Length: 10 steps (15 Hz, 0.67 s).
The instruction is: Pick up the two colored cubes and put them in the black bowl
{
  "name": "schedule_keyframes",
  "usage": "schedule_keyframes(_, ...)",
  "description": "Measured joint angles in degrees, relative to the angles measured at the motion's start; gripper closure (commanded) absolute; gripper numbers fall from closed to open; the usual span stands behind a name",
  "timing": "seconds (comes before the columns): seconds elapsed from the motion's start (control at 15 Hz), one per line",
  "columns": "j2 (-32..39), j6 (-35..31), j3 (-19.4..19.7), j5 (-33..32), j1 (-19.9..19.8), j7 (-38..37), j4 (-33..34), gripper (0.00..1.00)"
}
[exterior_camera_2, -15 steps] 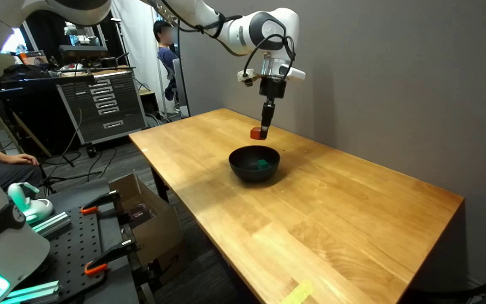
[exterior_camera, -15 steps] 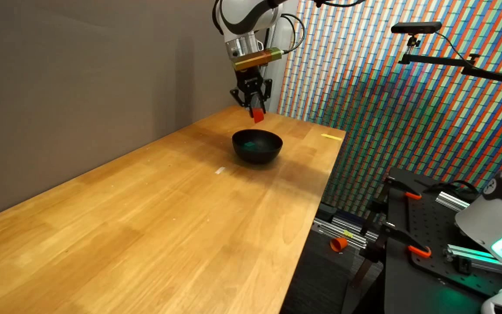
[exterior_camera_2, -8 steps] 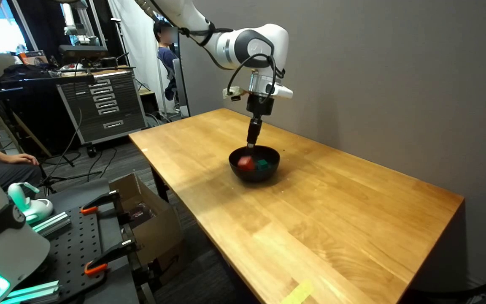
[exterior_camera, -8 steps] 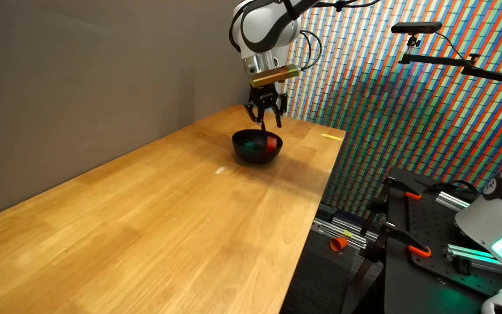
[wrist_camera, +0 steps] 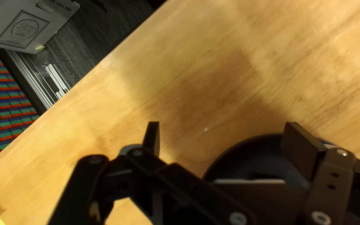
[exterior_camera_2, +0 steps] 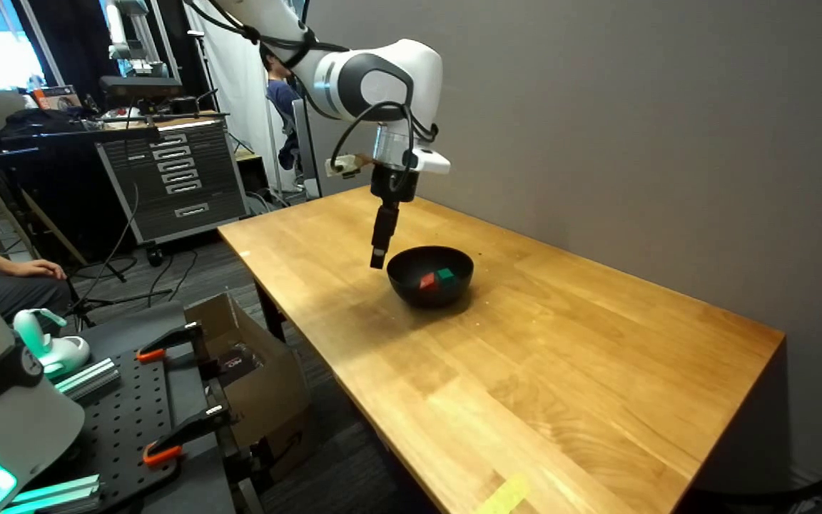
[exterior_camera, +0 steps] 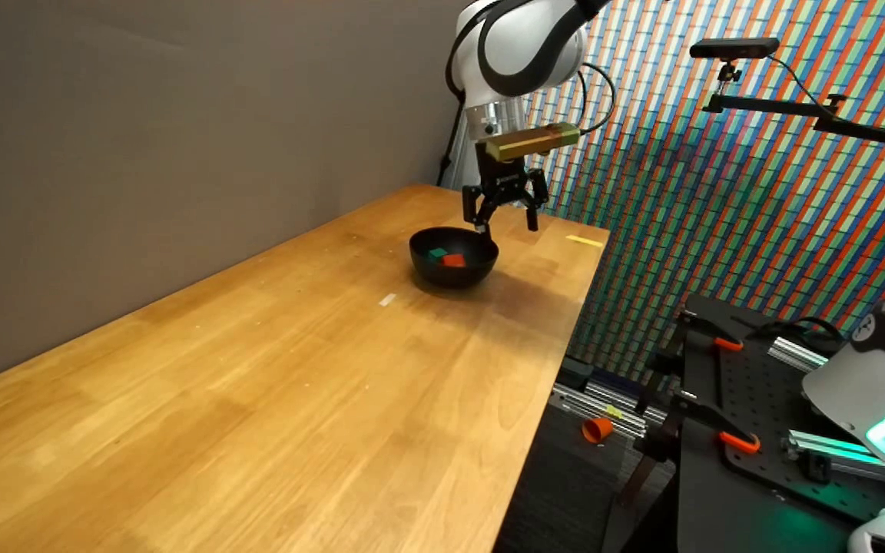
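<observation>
- Left, in an exterior view: the tool stood low, just beside the black bowl, its fingers apart with nothing between them. A second earlier it had gripped the red cube above the bowl; since then it had let go and moved off leftward. The left edge of the worktop lay well apart from it, but the bowl's rim was near one finger, contact unclear, so rising first seemed safer than sliding sideways.
- Middle: the red cube now rested inside the bowl. With both cubes there, the task looked done, bar withdrawing the tool.
- Just right of it: the green cube sat in the bowl too, as it had a second before. Whether the cubes touched could not be told.
- Right and near: a long stretch of worktop offered generous room for moving, with yellow tape at the near edge.
- Far right: the wall rose along the worktop's far edge, likely the firm limit on that side.
</observation>
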<state>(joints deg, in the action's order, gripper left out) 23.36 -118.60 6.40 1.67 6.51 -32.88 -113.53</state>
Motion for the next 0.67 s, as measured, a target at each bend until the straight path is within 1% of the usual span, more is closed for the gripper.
schedule_keyframes(0.2, -8.29, 1.25, -2.33, 2.9, -0.48, 7.64, -6.95, 0.0)
schedule_keyframes(0.4, -16.9, 5.24, -3.8, 5.48, -0.89, 15.08, -12.36, 0.0)
schedule_keyframes(0.53, -22.57, 9.23, -4.17, 6.91, -1.3, 21.06, -15.17, 0.0)
schedule_keyframes(0.6, -24.47, 9.83, -4.19, 7.02, -1.41, 21.51, -15.94, 0.0)
schedule_keyframes(0.67, -24.88, 9.83, -4.2, 7.01, -1.44, 21.42, -16.07, 0.0)
